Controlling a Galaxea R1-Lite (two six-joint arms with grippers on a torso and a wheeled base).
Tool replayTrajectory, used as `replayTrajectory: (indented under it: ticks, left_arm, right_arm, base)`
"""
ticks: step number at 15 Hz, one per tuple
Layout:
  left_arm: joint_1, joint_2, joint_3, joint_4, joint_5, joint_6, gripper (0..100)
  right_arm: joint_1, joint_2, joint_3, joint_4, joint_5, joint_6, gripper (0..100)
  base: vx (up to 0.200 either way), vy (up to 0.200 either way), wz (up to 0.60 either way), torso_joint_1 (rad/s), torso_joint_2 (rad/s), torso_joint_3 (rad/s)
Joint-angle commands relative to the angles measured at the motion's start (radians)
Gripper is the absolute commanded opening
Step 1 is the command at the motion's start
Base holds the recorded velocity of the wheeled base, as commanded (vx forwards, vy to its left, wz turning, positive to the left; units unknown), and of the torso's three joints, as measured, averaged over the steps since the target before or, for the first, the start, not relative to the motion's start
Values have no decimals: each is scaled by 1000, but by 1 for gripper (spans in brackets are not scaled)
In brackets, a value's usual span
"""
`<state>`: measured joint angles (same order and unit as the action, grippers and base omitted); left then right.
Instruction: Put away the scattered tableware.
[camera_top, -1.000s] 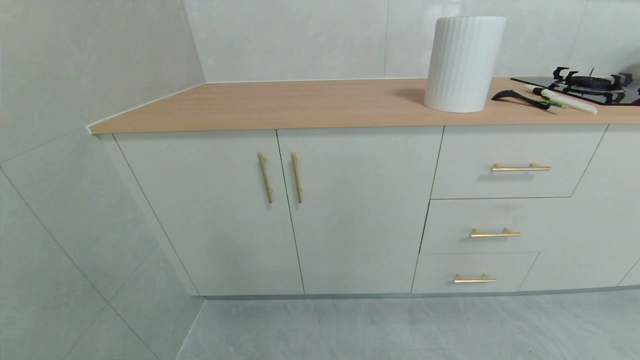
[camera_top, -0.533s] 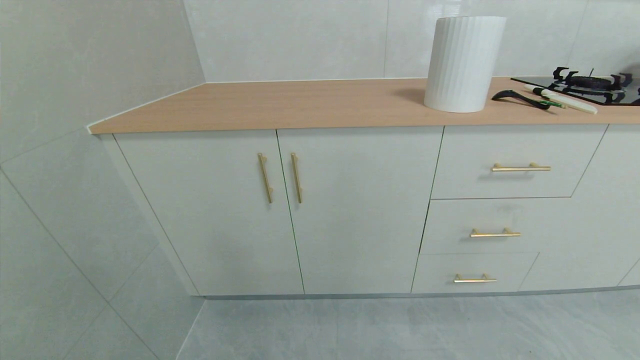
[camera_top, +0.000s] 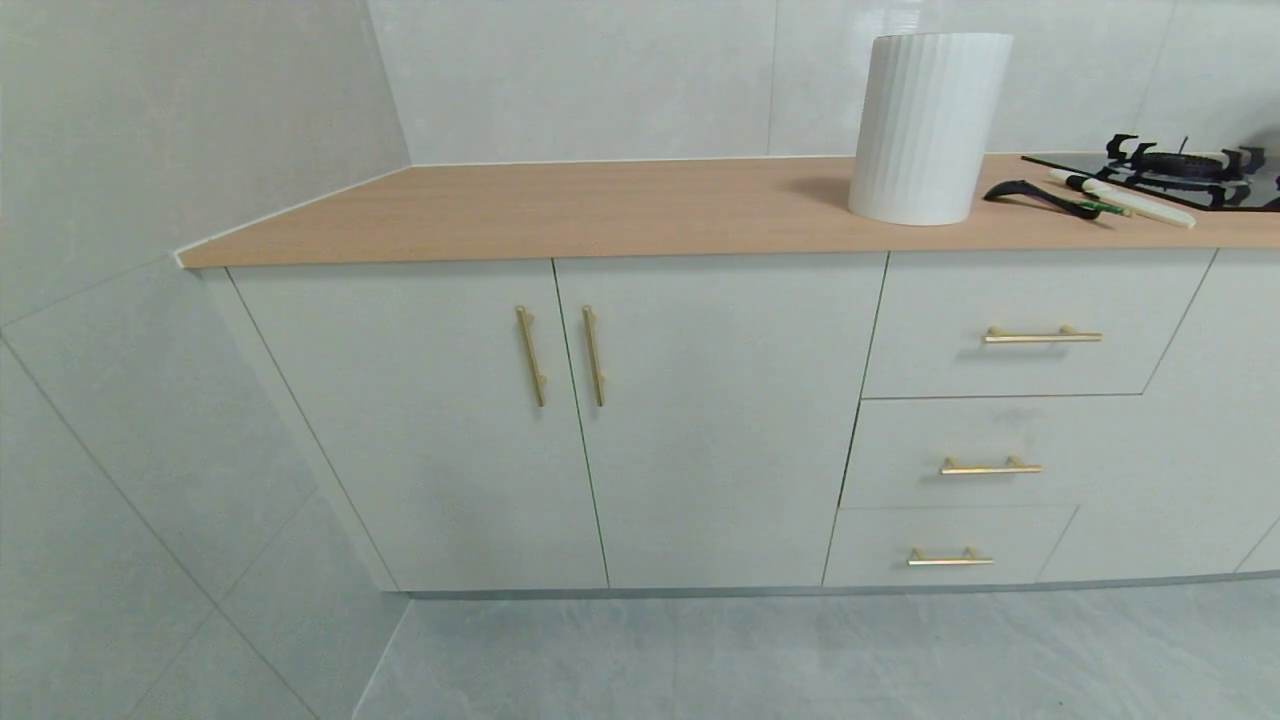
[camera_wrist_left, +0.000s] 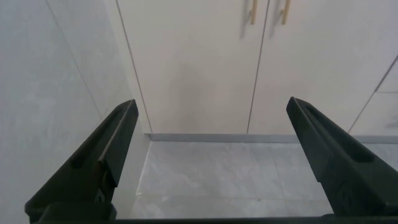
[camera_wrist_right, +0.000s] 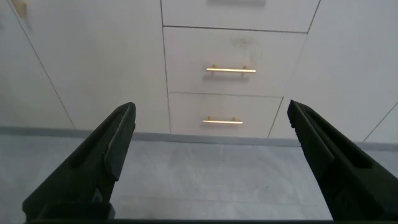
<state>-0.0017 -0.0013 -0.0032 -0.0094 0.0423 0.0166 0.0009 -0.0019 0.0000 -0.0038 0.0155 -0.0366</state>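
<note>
Matt wood-grain countertop (camera_top: 600, 205), ribbed matt canister (camera_top: 925, 125), brushed brass-coloured handles (camera_top: 1042, 336), smooth wall tiles (camera_top: 600, 80)

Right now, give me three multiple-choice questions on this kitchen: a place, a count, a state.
1. Where does the white ribbed container stand? A. On the floor. B. On the wooden countertop. C. On the hob.
2. How many drawers does the head view show? A. One. B. Three. C. Five.
3. How are the two cabinet doors? A. Both shut. B. One ajar. C. Both wide open.
Answers: 1 B, it stands upright on the countertop beside the black utensil. 2 B, three fronts stack at the right, each with a gold handle. 3 A, both lie flush with the cabinet front.
</note>
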Motion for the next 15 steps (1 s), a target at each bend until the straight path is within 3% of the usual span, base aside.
replayTrajectory:
  ticks: [1, 9, 15]
  left_arm:
    - [0, 1, 0, 0, -1, -1, 100]
    - [0, 1, 0, 0, -10, 5, 100]
    - [0, 1, 0, 2, -39, 9, 100]
  right_arm:
    - [1, 3, 0, 2, -6, 26, 100]
    - [1, 2, 0, 2, -2, 32, 100]
    - [1, 2, 0, 2, -2, 32, 100]
  base:
    - [0, 0, 0, 0, 0, 0]
    - [0, 0, 0, 0, 0, 0]
    - [0, -200, 0, 2, 2, 2]
